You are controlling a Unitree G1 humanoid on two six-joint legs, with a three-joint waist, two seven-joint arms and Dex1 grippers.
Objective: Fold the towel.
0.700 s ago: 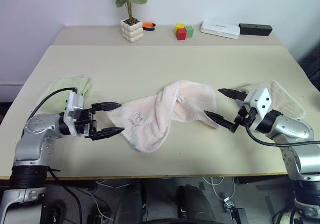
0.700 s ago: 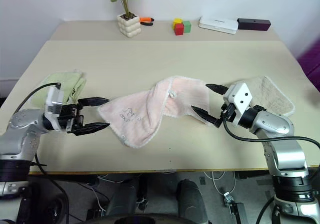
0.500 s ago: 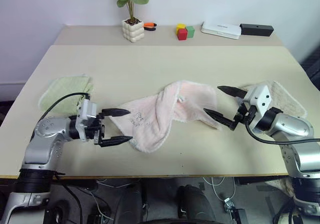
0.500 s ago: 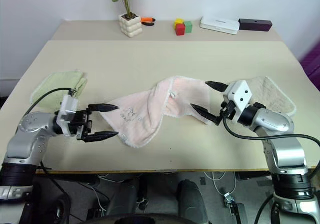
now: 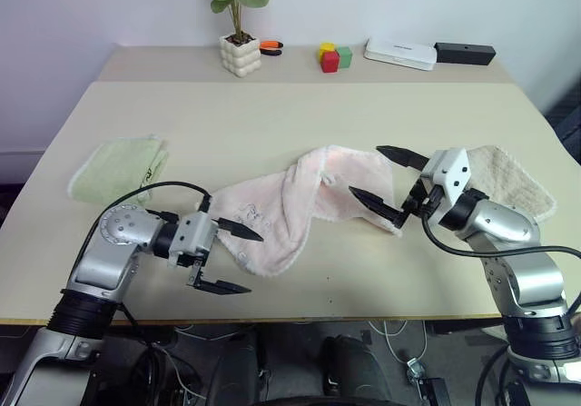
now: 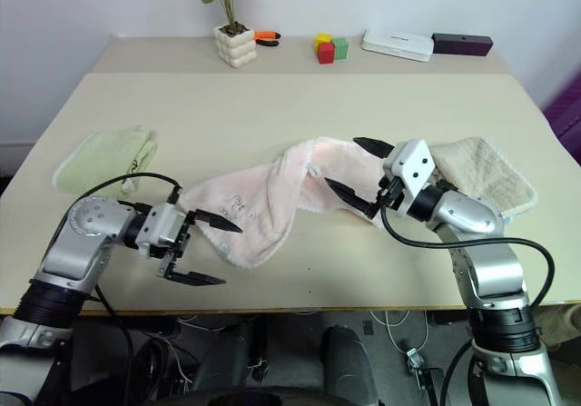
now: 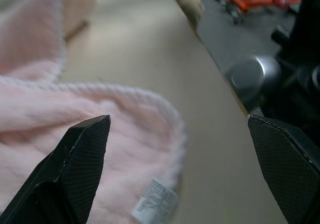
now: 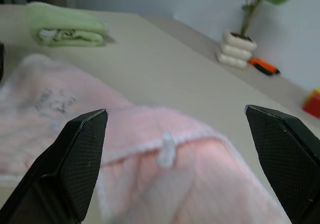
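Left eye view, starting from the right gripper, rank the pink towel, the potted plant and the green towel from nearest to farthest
From the right gripper:
1. Pink towel, right at its open fingers, mid-table.
2. Potted plant, at the table's far edge, toward the robot's left.
3. Green towel, folded, across the table on the robot's left side.

The towel [image 5: 300,202] print is too small to read — its underside hidden.
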